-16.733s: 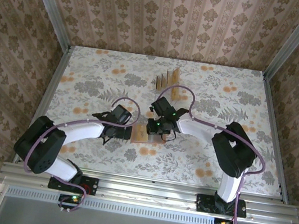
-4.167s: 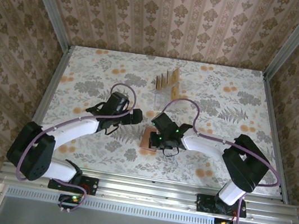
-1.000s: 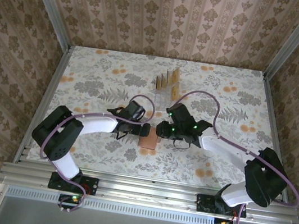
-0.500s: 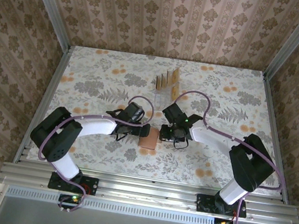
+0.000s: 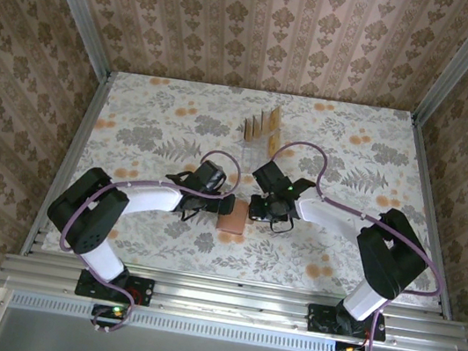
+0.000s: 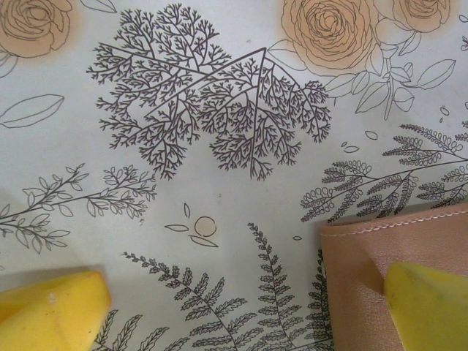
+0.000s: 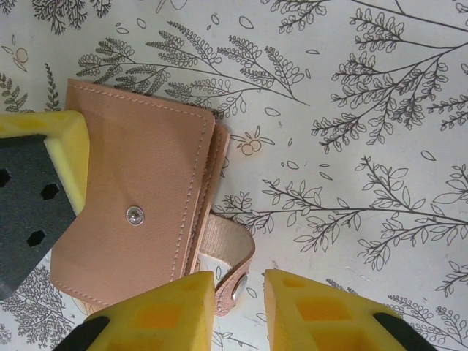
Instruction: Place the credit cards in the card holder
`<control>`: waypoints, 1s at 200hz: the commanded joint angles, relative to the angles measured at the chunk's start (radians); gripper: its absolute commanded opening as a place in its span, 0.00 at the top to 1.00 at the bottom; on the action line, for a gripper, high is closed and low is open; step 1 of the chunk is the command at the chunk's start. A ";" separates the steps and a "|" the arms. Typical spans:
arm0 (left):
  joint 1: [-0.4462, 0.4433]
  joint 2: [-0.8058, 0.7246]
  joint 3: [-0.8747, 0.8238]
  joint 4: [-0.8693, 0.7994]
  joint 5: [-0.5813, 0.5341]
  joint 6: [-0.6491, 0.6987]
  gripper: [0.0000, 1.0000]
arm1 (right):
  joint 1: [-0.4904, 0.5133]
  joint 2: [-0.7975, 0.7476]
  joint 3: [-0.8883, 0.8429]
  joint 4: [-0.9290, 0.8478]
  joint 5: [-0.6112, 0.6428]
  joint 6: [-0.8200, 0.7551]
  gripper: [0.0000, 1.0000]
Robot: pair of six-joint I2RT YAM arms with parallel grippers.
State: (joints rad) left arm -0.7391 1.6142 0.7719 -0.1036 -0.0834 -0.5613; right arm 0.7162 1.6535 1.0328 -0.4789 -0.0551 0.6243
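Top external view, left to right: left gripper [image 5: 219, 202], low over the floral table cover [image 5: 134, 133], at the left edge of the card holder [image 5: 231, 221]. The card holder is reddish-brown, folded shut and lying flat near the table's middle. Credit cards [image 5: 261, 125]: tan, several on edge in a row toward the far side, well apart from the card holder. Right gripper [image 5: 254, 207]: low at the card holder's far right corner. Left wrist view: jaws spread wide, one yellow fingertip [image 6: 51, 313] over bare cover, the other over a corner of the card holder. Right wrist view: the left gripper's yellow finger on the card holder's left edge; snap stud [image 7: 134, 215] on the flap; strap [image 7: 223, 245] looping out from the right side. The right gripper's jaws are narrow, with the strap's end in the gap; whether it is pinched cannot be told.
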 commanded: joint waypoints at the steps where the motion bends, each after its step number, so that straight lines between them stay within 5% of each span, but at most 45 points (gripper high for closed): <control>1: 0.013 0.038 -0.056 -0.090 -0.024 -0.025 0.00 | 0.013 -0.039 0.012 -0.017 0.016 0.006 0.72; 82: 0.014 0.041 -0.054 -0.090 -0.023 -0.024 0.00 | 0.023 -0.025 0.021 -0.021 0.023 0.005 0.69; 200: 0.014 0.043 -0.051 -0.091 -0.024 -0.023 0.00 | 0.022 0.011 0.018 -0.006 0.021 -0.001 0.90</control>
State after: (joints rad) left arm -0.7391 1.6142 0.7715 -0.1036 -0.0837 -0.5621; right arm 0.7315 1.6554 1.0328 -0.4786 -0.0551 0.6273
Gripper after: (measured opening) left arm 0.999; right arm 0.122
